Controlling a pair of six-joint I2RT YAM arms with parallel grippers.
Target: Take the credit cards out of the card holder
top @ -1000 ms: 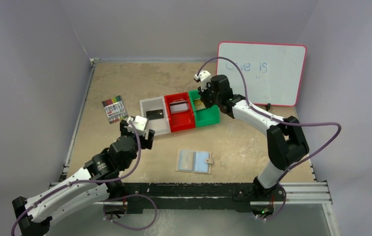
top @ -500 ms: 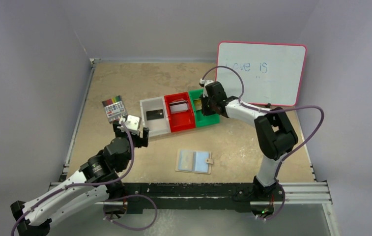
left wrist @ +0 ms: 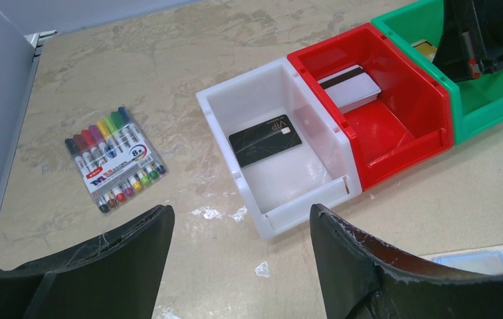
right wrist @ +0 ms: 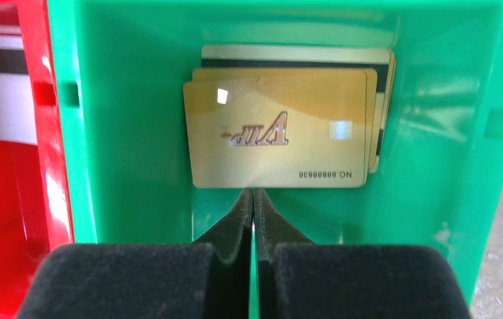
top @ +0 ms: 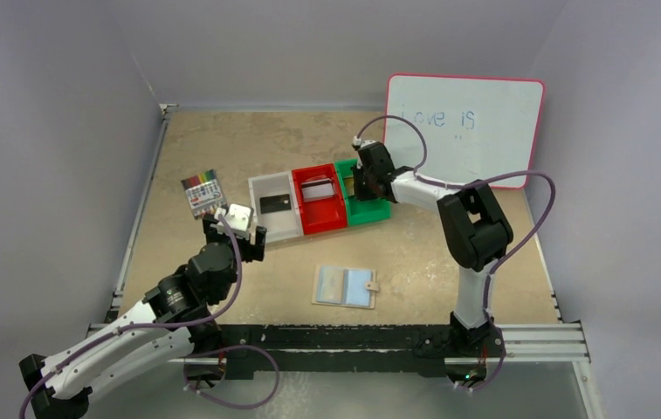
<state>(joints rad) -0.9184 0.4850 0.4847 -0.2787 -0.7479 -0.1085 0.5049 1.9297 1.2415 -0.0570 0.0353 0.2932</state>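
The card holder (top: 345,286) lies open on the table, pale blue inside up, snap tab at its right. A black card (left wrist: 265,139) lies in the white bin (left wrist: 272,216). A silver-grey card (left wrist: 348,88) lies in the red bin (left wrist: 401,149). Gold cards (right wrist: 278,129) lie stacked flat in the green bin (right wrist: 135,133). My right gripper (right wrist: 254,193) is shut and reaches down into the green bin, its tips at the top gold card's near edge, nothing between them. My left gripper (left wrist: 238,219) is open and empty, well above the table just in front of the white bin.
A pack of coloured markers (top: 203,193) lies left of the bins. A whiteboard (top: 464,130) with a pink rim leans at the back right. The three bins (top: 320,202) stand side by side mid-table. Grey walls close in the left and right sides.
My right gripper has dropped down into the green bin as its arm folded in. My left gripper has drawn back a little to the left from the white bin.
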